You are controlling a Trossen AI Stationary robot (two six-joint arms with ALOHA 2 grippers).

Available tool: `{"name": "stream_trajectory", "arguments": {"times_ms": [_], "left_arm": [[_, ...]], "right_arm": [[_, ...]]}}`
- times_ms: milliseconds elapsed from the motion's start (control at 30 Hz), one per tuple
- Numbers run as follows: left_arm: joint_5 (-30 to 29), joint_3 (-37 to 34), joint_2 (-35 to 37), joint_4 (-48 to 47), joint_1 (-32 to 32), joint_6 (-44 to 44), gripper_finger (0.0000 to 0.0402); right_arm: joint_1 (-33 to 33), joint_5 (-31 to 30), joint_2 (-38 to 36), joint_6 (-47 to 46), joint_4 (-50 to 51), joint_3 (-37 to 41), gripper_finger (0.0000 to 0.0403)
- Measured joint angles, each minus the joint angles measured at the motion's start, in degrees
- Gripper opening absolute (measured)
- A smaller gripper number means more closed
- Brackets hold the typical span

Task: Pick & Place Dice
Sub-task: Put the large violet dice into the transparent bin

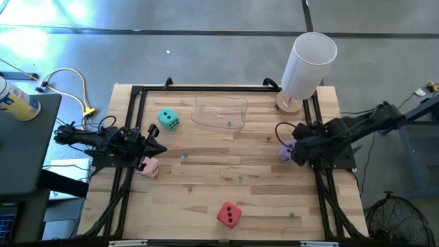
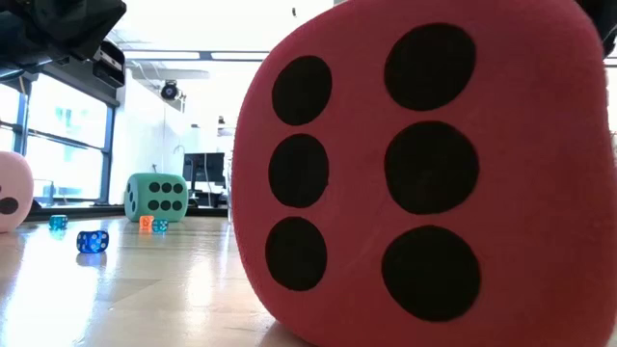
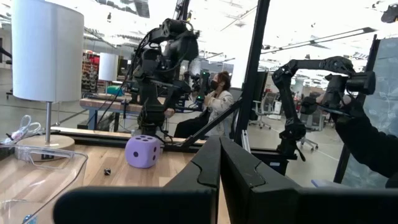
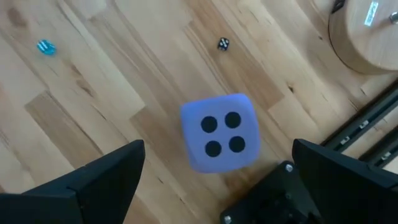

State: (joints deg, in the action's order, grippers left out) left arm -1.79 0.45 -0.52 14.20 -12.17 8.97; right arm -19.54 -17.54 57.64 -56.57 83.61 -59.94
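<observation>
Four dice lie on the wooden table. The teal die (image 1: 168,119) (image 2: 156,198) sits near the far left, and the pink die (image 1: 149,167) (image 2: 10,202) lies just beside my left gripper (image 1: 156,140) (image 3: 219,168), which is shut and level above the table, touching nothing. The red die (image 1: 229,215) (image 2: 424,173) rests near the near edge. The purple die (image 1: 285,152) (image 3: 142,151) (image 4: 217,134) rests on the table at the right. My right gripper (image 1: 293,151) (image 4: 217,149) is open and points down over it, one finger on each side, apart from it.
A clear plastic container (image 1: 219,111) (image 3: 37,174) stands at the far middle of the table. A tall white cylinder lamp (image 1: 307,62) (image 3: 46,50) on a round wooden base is at the far right corner. Tiny dice (image 2: 92,241) (image 4: 223,43) are scattered about. A person (image 3: 214,102) sits beyond the table.
</observation>
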Motion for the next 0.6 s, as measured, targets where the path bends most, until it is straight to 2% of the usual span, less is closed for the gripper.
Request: {"name": "stream_trajectory", "arguments": {"times_ms": [200, 400, 600], "left_arm": [[0.0, 0.0, 0.0, 0.0, 0.0, 0.0, 0.0], [0.0, 0.0, 0.0, 0.0, 0.0, 0.0, 0.0], [0.0, 0.0, 0.0, 0.0, 0.0, 0.0, 0.0]], "right_arm": [[5.0, 3.1, 0.1, 5.7, -0.7, 0.5, 0.04], [8.3, 8.5, 0.0, 10.3, -3.9, 6.5, 0.0397], [10.3, 8.7, 0.0, 13.3, -6.6, 8.6, 0.0396]]}}
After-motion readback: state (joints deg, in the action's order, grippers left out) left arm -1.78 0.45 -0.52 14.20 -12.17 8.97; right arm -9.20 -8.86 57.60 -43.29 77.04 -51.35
